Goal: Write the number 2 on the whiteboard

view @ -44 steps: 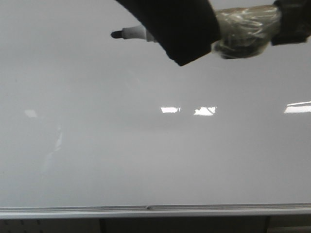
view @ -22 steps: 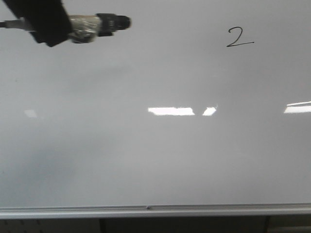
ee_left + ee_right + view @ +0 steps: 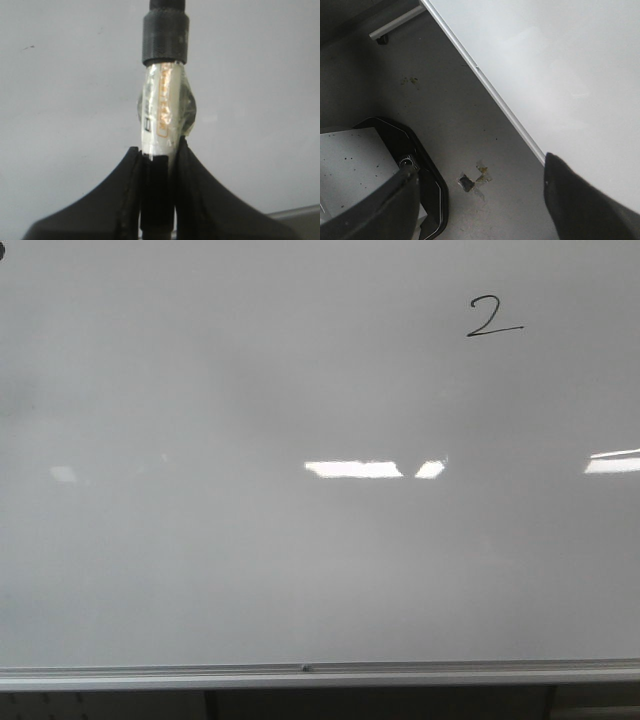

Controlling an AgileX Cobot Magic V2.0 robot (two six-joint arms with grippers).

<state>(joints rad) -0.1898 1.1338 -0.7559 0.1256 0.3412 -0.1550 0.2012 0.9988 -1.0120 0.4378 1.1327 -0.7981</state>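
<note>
Left wrist view is showing the left gripper (image 3: 159, 165) clamping a marker (image 3: 162, 117); drifting back risks smudging the 2 (image 3: 493, 317).

We no longer see the left claw (image 3: 157, 165) or its marker (image 3: 162, 107) in the front view, save for a dark speck at the top left corner; half a second ago they crossed the upper left of the whiteboard (image 3: 300, 570). A second ago they covered the upper middle and right, where the number 2 (image 3: 492, 317) now shows uncovered.
</note>
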